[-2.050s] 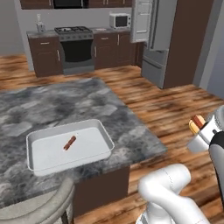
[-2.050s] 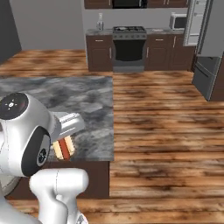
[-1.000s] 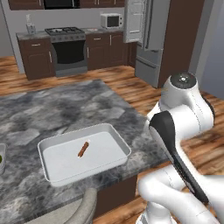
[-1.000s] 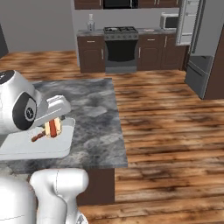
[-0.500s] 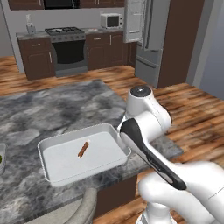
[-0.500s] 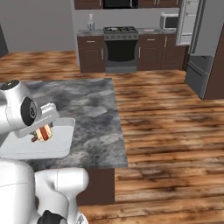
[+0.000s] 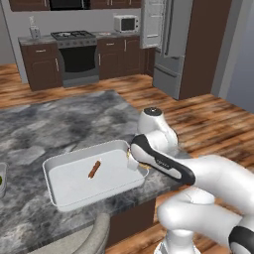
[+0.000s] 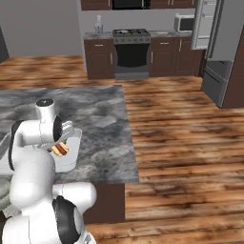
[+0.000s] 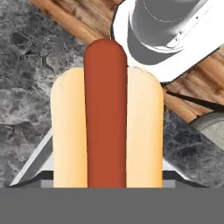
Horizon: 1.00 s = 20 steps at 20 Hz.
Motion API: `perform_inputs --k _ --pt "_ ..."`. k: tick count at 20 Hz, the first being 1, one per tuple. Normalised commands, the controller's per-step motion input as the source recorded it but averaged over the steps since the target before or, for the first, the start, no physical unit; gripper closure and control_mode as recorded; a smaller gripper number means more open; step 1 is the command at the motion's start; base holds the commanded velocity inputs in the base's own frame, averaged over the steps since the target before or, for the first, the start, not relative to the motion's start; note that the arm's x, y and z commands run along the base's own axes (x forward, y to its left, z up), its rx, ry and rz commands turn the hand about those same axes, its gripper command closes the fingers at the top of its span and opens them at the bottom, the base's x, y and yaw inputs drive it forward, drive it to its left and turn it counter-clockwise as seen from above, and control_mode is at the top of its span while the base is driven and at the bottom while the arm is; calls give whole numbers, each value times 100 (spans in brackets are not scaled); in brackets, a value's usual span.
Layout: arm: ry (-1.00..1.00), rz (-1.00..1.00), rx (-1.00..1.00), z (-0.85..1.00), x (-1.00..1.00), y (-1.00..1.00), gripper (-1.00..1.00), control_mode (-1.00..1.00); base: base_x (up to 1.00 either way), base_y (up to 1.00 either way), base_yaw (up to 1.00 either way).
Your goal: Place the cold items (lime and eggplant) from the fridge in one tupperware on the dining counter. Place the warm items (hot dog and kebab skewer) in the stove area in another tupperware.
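Jaws: clamped on the hot dog (image 9: 106, 118), one on each side of the bun; in the hand view it runs lengthwise straight out from them, and in the right base view it sits tucked under the wrist (image 8: 60, 149).
Gripper: hangs over the near right corner of the tupperware (image 7: 69, 196), low, just above its rim (image 7: 133, 159).
Tupperware: white, shallow, lying close to the near edge of the grey marbled tabletop (image 7: 54, 124).
Kebab skewer: already inside, lying flat near the middle of the tray floor (image 7: 94, 169), well apart from the walls.
Step in hand: I judge this to be the warm-items half of the job, with 1 of 2 pieces delivered and the 2nd carried in.
Next move: calls for shifting a touch further in over the bare floor beside the skewer, lowering, then letting go; released right at the rim, the bun could tip out over the tabletop edge.
Cold items: I cannot say from here how the lime and eggplant stand.
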Motion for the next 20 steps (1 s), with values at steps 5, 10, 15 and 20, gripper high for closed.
perform_inputs --k 5,10,15,20 --pt "19 9 0 -51 75 81 100 -100 0 0 0" --pt "13 1 -3 -55 52 68 100 -100 0 0 0" --pt "5 0 0 -54 21 1 100 -100 0 0 0" --pt "-16 -6 0 -11 -9 -1 -100 -100 0 0 0"
